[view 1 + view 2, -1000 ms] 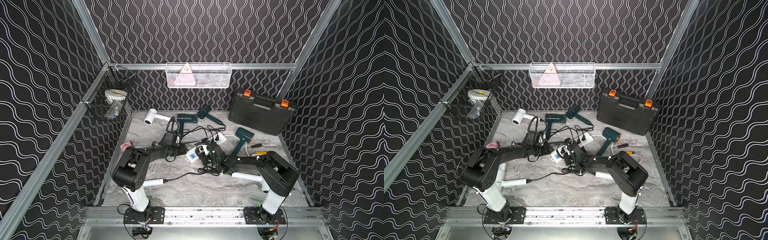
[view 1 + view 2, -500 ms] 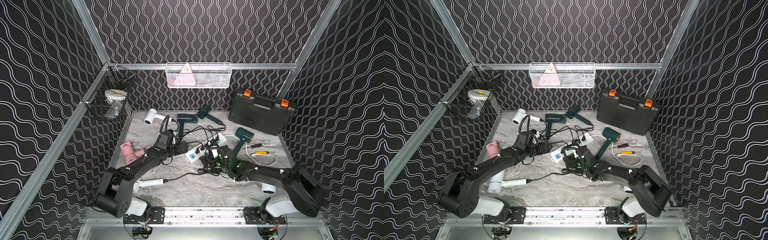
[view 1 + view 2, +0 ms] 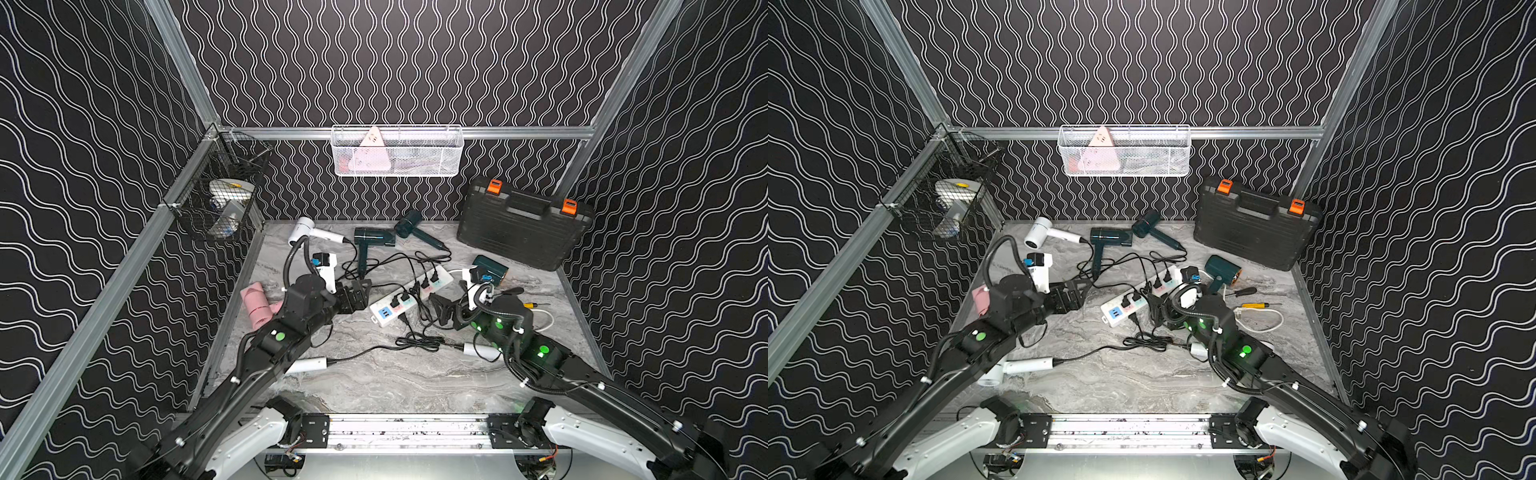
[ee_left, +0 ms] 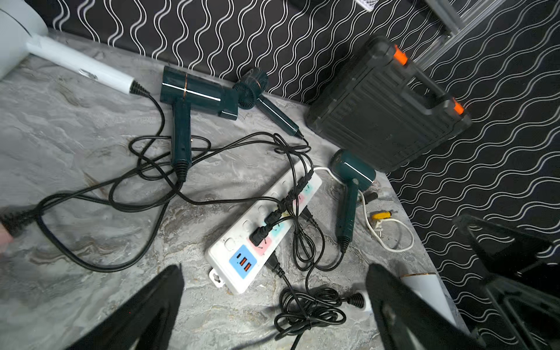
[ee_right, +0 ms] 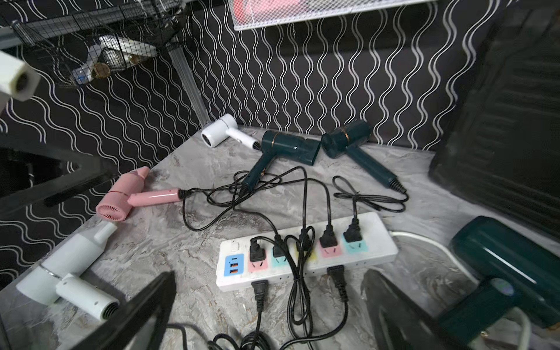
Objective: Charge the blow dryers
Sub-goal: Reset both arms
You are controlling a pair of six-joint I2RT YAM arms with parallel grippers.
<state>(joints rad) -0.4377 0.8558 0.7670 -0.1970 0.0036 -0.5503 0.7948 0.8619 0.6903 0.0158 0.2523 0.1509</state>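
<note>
Several blow dryers lie on the marble table: a white one (image 3: 305, 232) and two dark green ones (image 3: 372, 239) (image 3: 409, 226) at the back, a dark green one (image 3: 490, 268) on the right, a pink one (image 3: 257, 305) on the left, and a white one (image 5: 66, 278) at the front left. Their black cords run to the white power strip (image 3: 409, 297), where several plugs sit in sockets. My left gripper (image 3: 355, 293) (image 4: 274, 269) hangs open left of the strip. My right gripper (image 3: 442, 309) (image 5: 269, 274) hangs open beside its right side. Neither holds anything.
A black toolcase (image 3: 523, 222) with orange latches leans at the back right. A white wire basket (image 3: 397, 151) hangs on the back wall and a black mesh basket (image 3: 220, 199) on the left wall. A yellow screwdriver (image 3: 532, 304) and a coiled black cord (image 3: 415, 341) lie near the right arm.
Both arms have gone from a folded pose to stretched out, and the grippers have risen and drawn back a little from the strip. The pink dryer now shows.
</note>
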